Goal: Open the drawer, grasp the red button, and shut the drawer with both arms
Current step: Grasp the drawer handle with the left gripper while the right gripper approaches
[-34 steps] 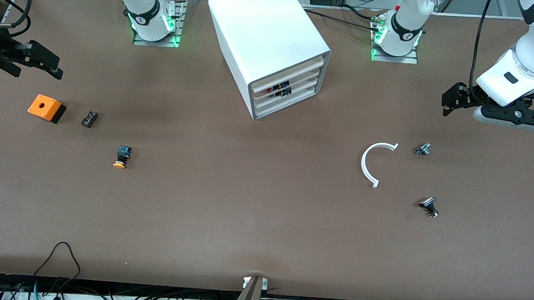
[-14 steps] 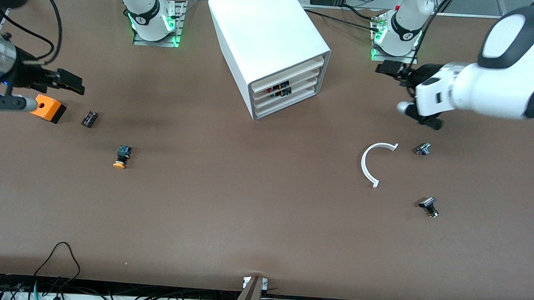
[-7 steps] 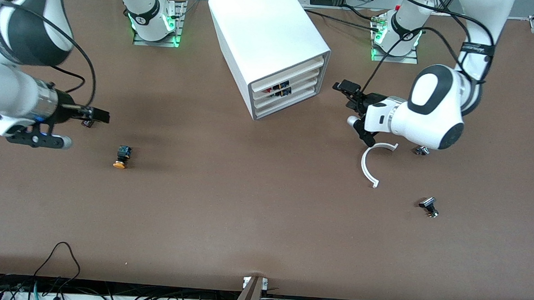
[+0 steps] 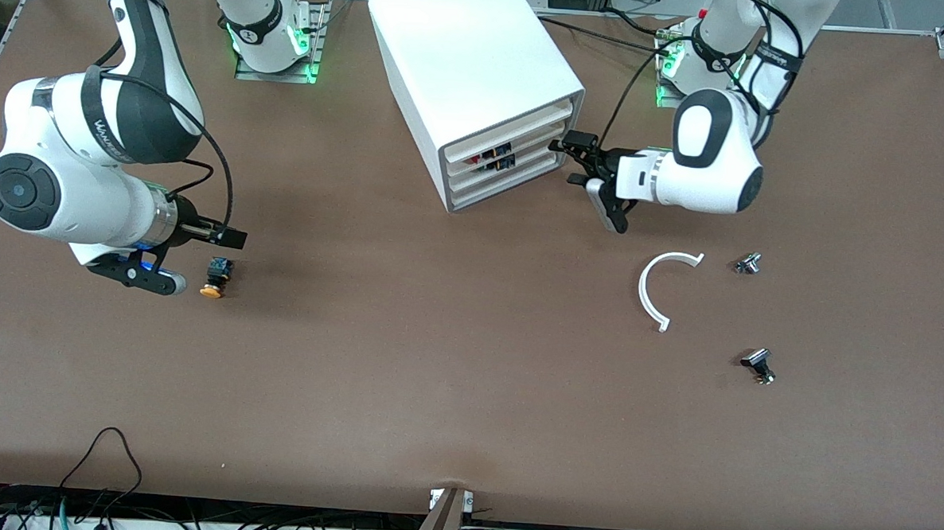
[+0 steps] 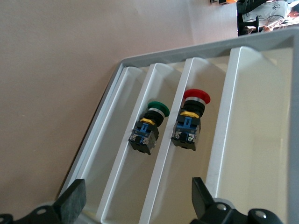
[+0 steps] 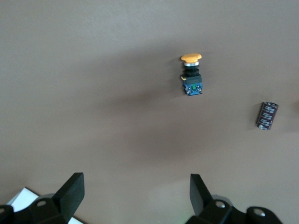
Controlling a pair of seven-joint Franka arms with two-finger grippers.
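Observation:
The white cabinet [image 4: 465, 50] stands at the robots' edge of the table, and none of its drawers is pulled out. In the left wrist view the red-capped button [image 5: 189, 121] lies in one drawer [image 5: 175, 186], with a green-capped button [image 5: 148, 126] in the tray beside it. My left gripper [image 4: 572, 162] is open and empty just in front of the drawer fronts, at the corner toward the left arm's end; it also shows in the left wrist view [image 5: 135, 205]. My right gripper [image 4: 230, 242] is open and empty, well above the table, and shows in the right wrist view [image 6: 134, 196].
An orange-yellow-capped button [image 4: 214, 278] lies beside the right gripper and shows in the right wrist view [image 6: 191, 74] with a small black part [image 6: 267, 115]. A white curved strip [image 4: 654, 289] and two small metal parts [image 4: 748, 263] [image 4: 758, 365] lie toward the left arm's end.
Both arms have swung in from the table's ends. The left gripper has come up to the cabinet's drawer fronts. The right gripper has moved to beside the orange-yellow-capped button, and its arm now hides the orange box.

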